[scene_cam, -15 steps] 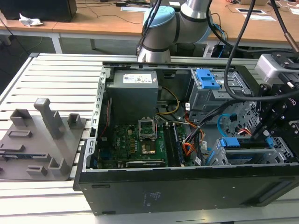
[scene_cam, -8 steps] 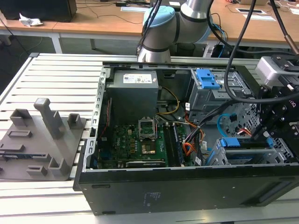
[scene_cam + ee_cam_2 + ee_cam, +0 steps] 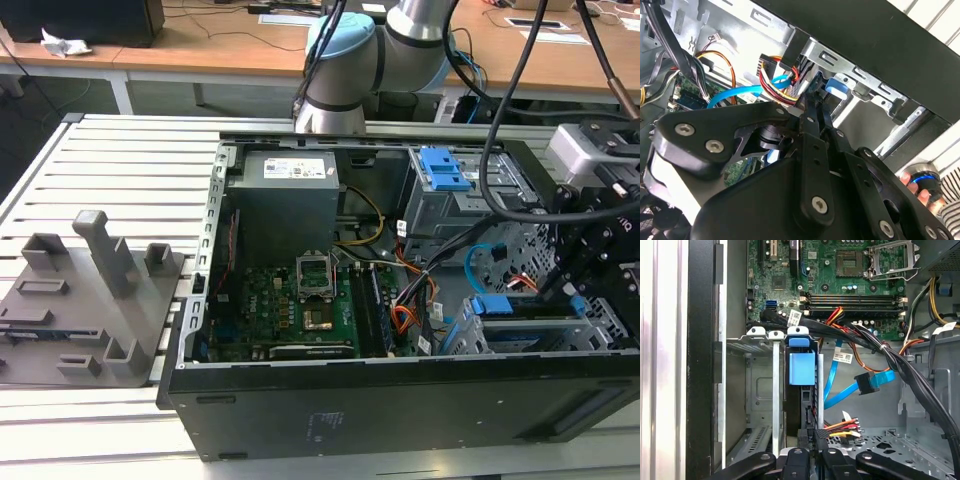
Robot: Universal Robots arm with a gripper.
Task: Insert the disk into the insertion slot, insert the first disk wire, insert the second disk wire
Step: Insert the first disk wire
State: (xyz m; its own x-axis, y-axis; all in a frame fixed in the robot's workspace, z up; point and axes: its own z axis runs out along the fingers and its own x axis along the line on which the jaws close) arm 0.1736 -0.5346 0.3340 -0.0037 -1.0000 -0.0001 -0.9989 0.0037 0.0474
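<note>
The disk (image 3: 802, 368), in its blue carrier, stands inside the insertion slot (image 3: 758, 390), the low grey cage at the exterior view's right (image 3: 470, 338). My gripper (image 3: 811, 437) is at the disk's rear edge, shut on the dark plug of the first disk wire (image 3: 840, 429), whose orange, red and black strands trail away from the fingers. In the second wrist view the fingertips (image 3: 812, 107) meet beside the strand bundle (image 3: 782, 87) and the carrier's blue tab (image 3: 836, 85). The second disk wire (image 3: 867, 382), light blue with a dark plug, hangs free next to the disk.
The open computer case (image 3: 400, 400) lies on a slatted table (image 3: 120, 160), with the motherboard (image 3: 290, 310), a power supply (image 3: 285, 190) and a taller bay with a blue latch (image 3: 445, 168). Thick black cables (image 3: 900, 365) cross near the cage. A hand (image 3: 920, 192) is outside the case.
</note>
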